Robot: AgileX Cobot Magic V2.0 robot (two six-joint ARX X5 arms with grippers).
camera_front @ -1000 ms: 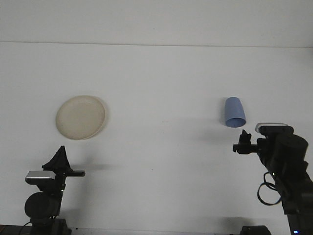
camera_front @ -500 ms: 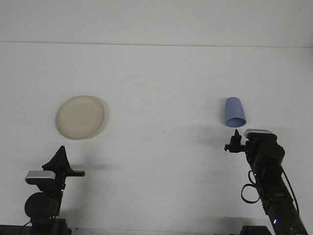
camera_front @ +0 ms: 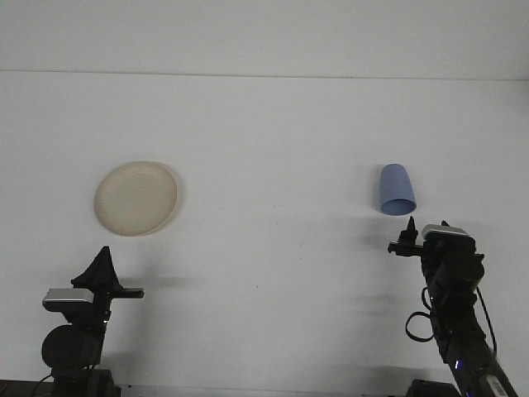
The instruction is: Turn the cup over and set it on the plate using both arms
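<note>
Front view shows the left pincer [camera_front: 103, 263] low and near, and it is closed while the right pincer is open. Right pincer [camera_front: 407, 234] sits just below the blue plastic cup [camera_front: 396, 189] lying on its side. Far left on the white worktop [camera_front: 273, 141] lies the round cream plate [camera_front: 135, 198].
</note>
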